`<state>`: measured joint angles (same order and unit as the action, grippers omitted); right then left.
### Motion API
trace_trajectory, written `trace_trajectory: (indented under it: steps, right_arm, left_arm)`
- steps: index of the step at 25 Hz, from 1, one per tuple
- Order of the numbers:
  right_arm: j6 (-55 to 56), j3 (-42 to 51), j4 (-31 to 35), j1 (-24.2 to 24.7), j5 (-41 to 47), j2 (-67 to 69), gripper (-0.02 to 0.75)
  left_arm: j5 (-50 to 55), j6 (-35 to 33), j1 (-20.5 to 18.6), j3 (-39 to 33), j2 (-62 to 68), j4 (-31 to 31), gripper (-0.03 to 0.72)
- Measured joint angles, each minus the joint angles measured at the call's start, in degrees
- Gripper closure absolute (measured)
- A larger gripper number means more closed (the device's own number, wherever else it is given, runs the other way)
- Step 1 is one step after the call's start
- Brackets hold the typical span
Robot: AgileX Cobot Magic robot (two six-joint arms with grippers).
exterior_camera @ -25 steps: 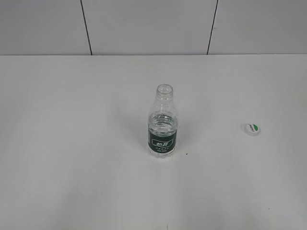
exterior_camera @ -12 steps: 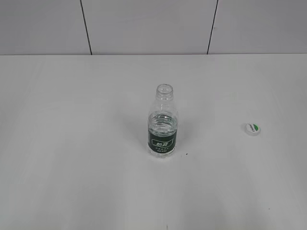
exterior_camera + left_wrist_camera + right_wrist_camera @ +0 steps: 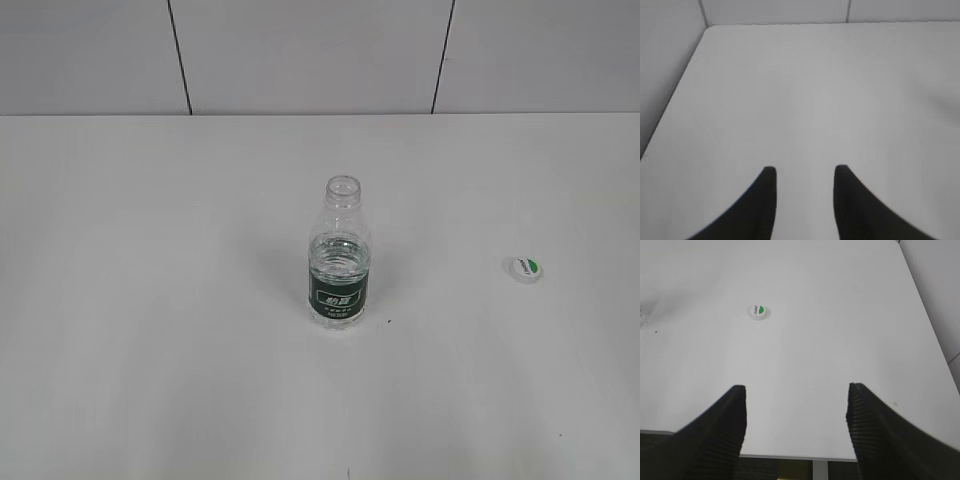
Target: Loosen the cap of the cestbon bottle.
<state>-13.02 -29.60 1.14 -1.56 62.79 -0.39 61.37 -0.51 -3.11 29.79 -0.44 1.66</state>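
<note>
The cestbon bottle (image 3: 339,255) is seen standing upright near the middle of the white table (image 3: 150,300), its neck open and bare, with water visible inside above the dark green label. The cap (image 3: 525,267) is found lying flat on the table well to the right of the bottle, its green-marked top facing up; it is also caught by the right wrist camera (image 3: 758,311), far ahead of the fingers. The task is therefore judged to be finished, indeed overshot: the cap is fully removed, and nothing more appears to be left. The left gripper (image 3: 802,172) is held partly open over bare table, with nothing between its fingers. The right gripper (image 3: 796,390) is spread wide and empty, pulled back at the table's near edge.
</note>
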Motion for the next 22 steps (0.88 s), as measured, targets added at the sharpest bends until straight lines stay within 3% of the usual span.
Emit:
trace_trajectory:
  steps: [4, 22]
  right_arm:
    - [0.00, 0.00, 0.00, 0.00, 0.00, 0.00, 0.253]
    - [0.00, 0.00, 0.00, 0.00, 0.00, 0.00, 0.253]
  left_arm:
    - [0.00, -5.30, 0.00, 0.00, 0.00, -3.31, 0.447]
    - [0.00, -6.01, 4.85, 0.00, 0.00, -3.74, 0.446]
